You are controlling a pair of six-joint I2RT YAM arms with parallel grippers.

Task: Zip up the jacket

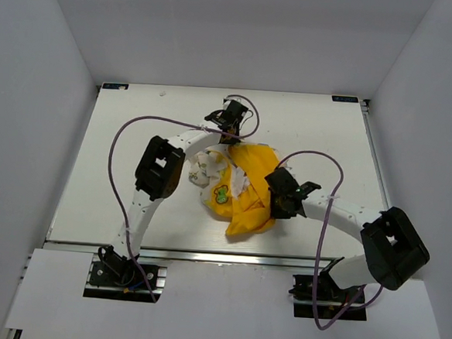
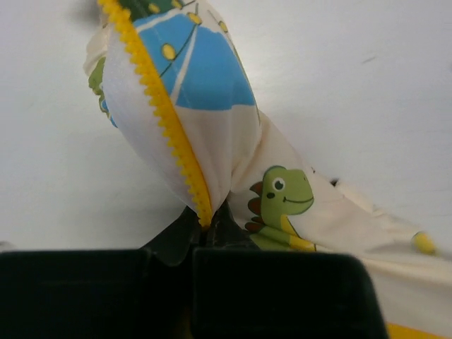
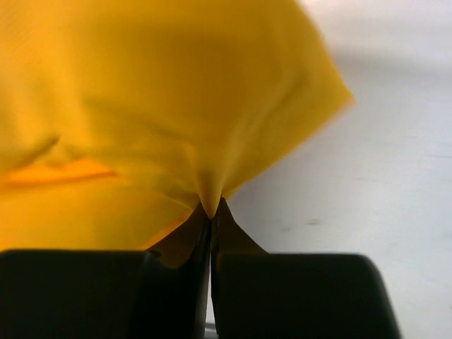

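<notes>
White table (image 1: 306,128); jacket (image 1: 244,190) pinched in left fingers (image 2: 176,236) and right fingers (image 3: 185,240).

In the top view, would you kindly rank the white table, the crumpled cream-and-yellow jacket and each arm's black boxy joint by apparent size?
1. white table
2. crumpled cream-and-yellow jacket
3. right arm's black boxy joint
4. left arm's black boxy joint

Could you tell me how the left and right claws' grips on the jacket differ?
The left claw pinches the jacket at its zipper teeth beside printed cream fabric; the right claw pinches plain yellow fabric. The left claw holds the far edge, the right claw the right side. Both are shut on the jacket.
</notes>
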